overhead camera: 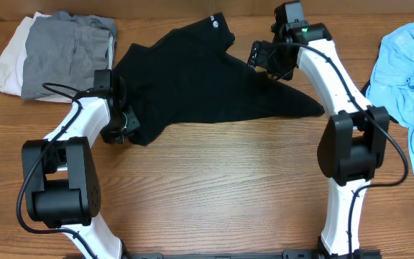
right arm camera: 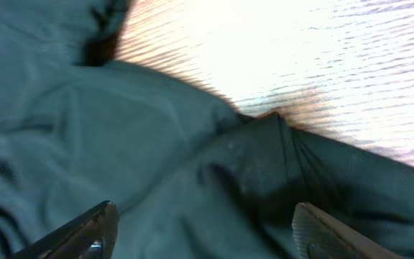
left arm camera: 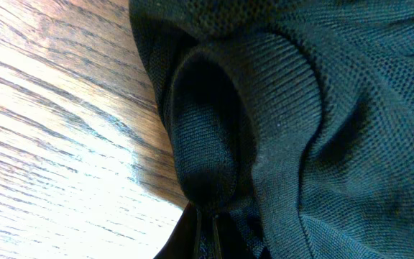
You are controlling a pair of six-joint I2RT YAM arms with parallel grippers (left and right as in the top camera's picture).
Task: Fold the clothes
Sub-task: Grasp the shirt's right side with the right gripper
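Observation:
The black shirt point(overhead camera: 200, 83) with a small white logo point(overhead camera: 213, 24) lies crumpled across the middle of the table. My left gripper point(overhead camera: 118, 122) is shut on the black shirt's lower left edge; in the left wrist view a fold of the black shirt point(left arm camera: 279, 122) bulges just ahead of the closed jaws point(left arm camera: 205, 230). My right gripper point(overhead camera: 268, 61) is open above the shirt's right side; its two fingers point(right arm camera: 203, 226) spread wide over the black shirt point(right arm camera: 121, 144) and hold nothing.
A folded grey garment point(overhead camera: 67, 50) lies on a white one point(overhead camera: 6, 61) at the back left. A light blue garment point(overhead camera: 408, 65) lies crumpled at the right edge. Bare wooden table point(overhead camera: 228, 187) shows in front.

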